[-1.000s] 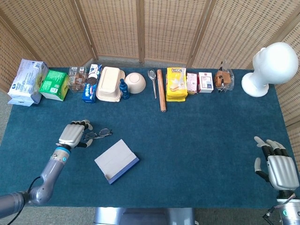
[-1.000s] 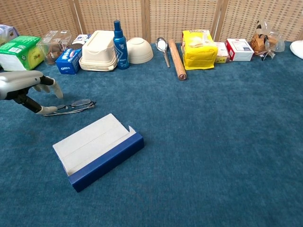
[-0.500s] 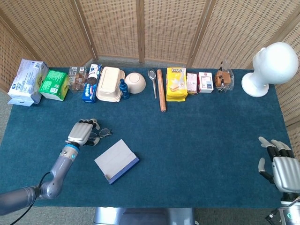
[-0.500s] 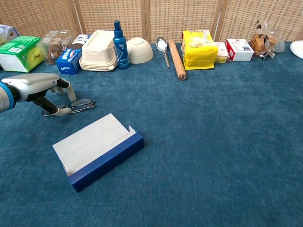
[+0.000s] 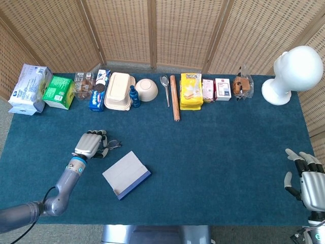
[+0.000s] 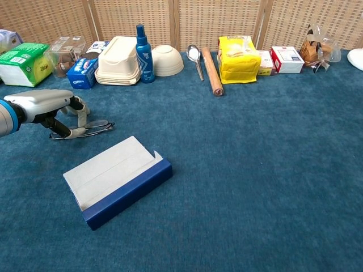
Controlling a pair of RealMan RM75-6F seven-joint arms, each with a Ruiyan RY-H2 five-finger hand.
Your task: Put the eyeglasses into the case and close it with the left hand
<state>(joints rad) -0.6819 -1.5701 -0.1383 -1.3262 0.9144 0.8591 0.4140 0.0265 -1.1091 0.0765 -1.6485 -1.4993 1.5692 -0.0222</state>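
Grasping is the step in hand. Head view: the left hand [image 5: 89, 144] covers the eyeglasses [image 5: 112, 145] on the blue counter [image 5: 213, 152], fingers curled down around the frame; a firm hold cannot be confirmed. The case [image 5: 126, 175] lies near, toward the robot, apparently closed. The right hand [image 5: 309, 181] hovers at the right edge, fingers apart, holding nothing.

Chest view: the left hand [image 6: 48, 106] has fingertips touching the eyeglasses [image 6: 92, 127], which lie flat on the counter. The case [image 6: 117, 179] sits nearby. Judged remaining: lifting, opening, insertion and closing.
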